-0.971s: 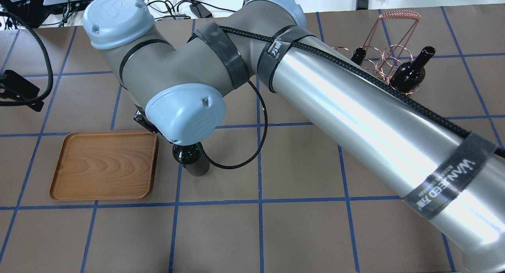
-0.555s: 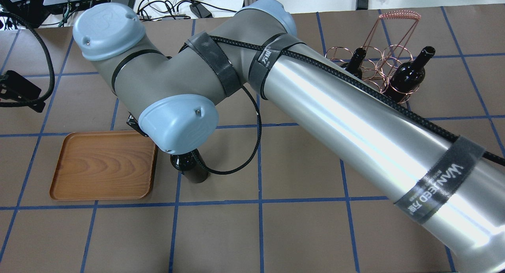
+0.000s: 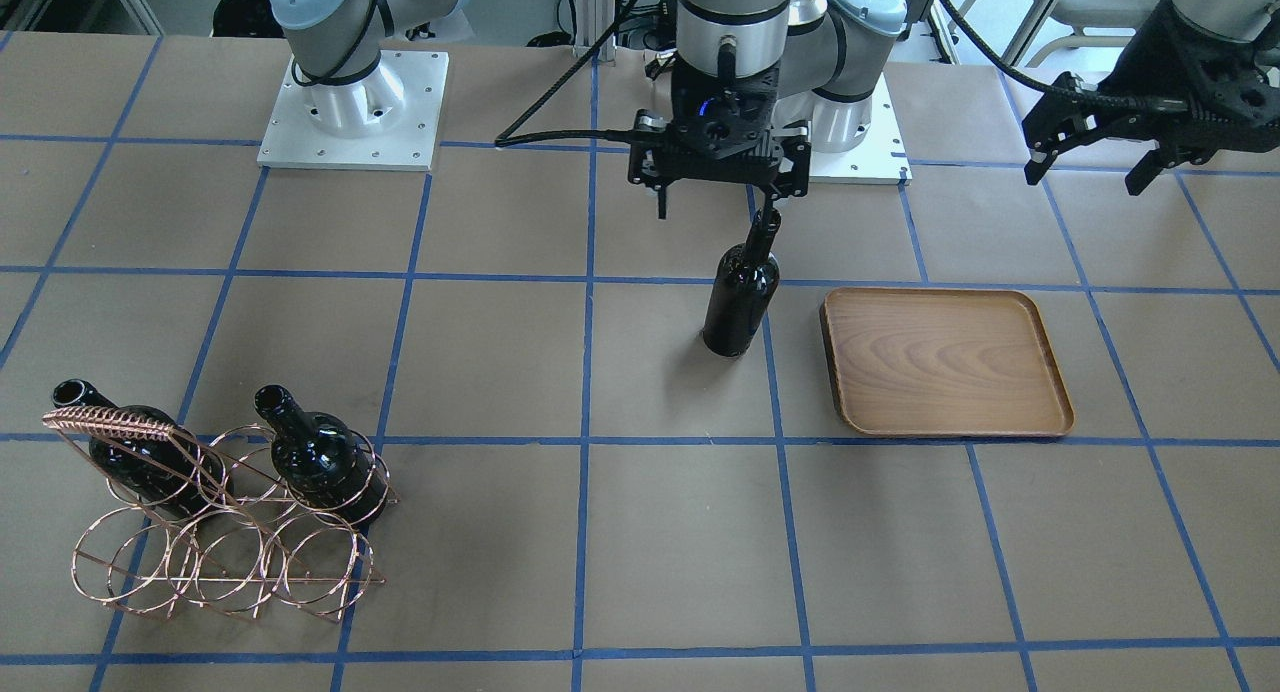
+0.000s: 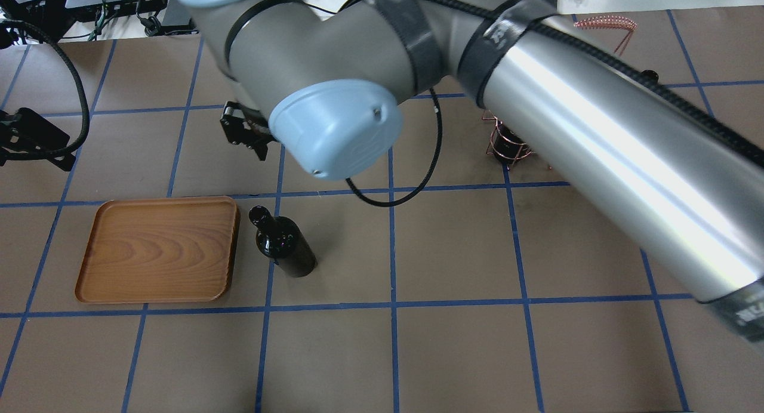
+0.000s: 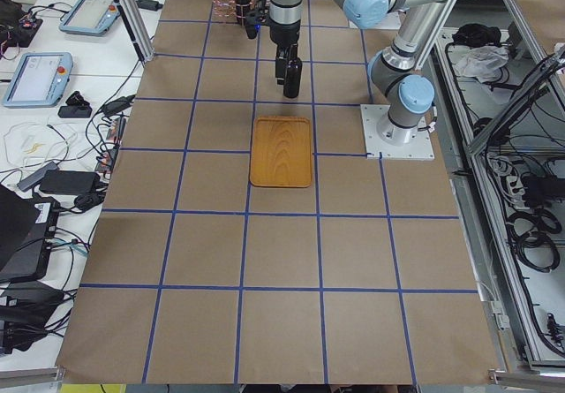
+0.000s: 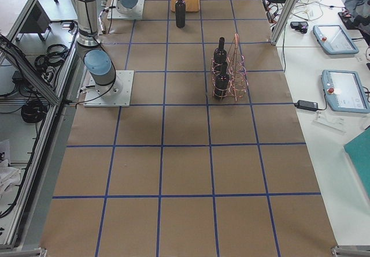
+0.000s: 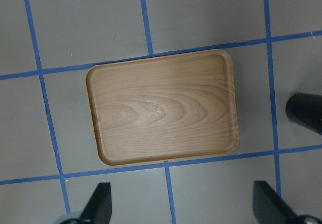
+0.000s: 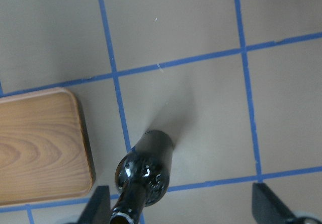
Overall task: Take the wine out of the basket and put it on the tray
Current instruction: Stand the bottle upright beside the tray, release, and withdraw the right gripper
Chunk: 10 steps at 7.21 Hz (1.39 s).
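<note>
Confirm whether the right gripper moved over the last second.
Yes. The right gripper opened at the standing wine's neck and rose a little, shifting slightly to the side.

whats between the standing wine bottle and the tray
Only a narrow strip of bare table paper with one blue tape line running through it; the wine stands just off the tray, clearest in the front-facing view.

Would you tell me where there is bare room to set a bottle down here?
The whole tray is bare. So are the table squares between the standing wine and the basket. It is tight in the narrow strip between wine and tray, and at the basket, whose rings hold two bottles.
</note>
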Motion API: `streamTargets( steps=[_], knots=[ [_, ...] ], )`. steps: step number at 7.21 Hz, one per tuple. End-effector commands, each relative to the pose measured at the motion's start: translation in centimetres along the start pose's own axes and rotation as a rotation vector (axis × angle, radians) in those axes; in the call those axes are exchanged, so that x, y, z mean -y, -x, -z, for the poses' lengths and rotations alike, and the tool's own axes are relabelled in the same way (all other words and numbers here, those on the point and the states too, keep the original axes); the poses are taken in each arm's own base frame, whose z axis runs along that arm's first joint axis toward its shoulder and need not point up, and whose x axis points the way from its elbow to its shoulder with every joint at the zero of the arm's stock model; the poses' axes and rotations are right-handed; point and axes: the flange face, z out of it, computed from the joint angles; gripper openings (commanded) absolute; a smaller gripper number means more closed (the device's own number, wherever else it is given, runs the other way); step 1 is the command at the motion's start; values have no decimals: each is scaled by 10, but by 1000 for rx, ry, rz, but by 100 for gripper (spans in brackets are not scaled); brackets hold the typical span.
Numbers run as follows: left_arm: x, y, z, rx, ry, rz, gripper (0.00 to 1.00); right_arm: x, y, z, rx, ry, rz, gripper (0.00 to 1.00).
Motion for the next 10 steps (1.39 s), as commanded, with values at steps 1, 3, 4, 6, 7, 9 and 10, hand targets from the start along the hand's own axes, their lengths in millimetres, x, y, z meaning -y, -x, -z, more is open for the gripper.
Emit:
streamTargets(
  steps=[1,3,4,6,7,9,10],
  knots=[
    [1,-4,-3,-8,-3,63,100,77,-107,37,-33,7,30,100],
    [14,-79,0,-4,-8,52,100,132,-224,66,-35,-5,91,100],
    [19,-135,-4,-3,-7,51,100,138,-252,67,-51,-7,91,100],
    [20,-200,-9,-4,-51,34,100,127,-258,57,-58,9,104,100],
    [20,-229,-26,-49,-25,32,100,119,-260,51,-53,21,117,100],
    [14,-269,-56,-52,13,-39,100,128,-259,52,-48,-65,175,100],
    [6,-275,-76,-45,47,-70,100,126,-258,52,-45,-62,189,100]
  ],
)
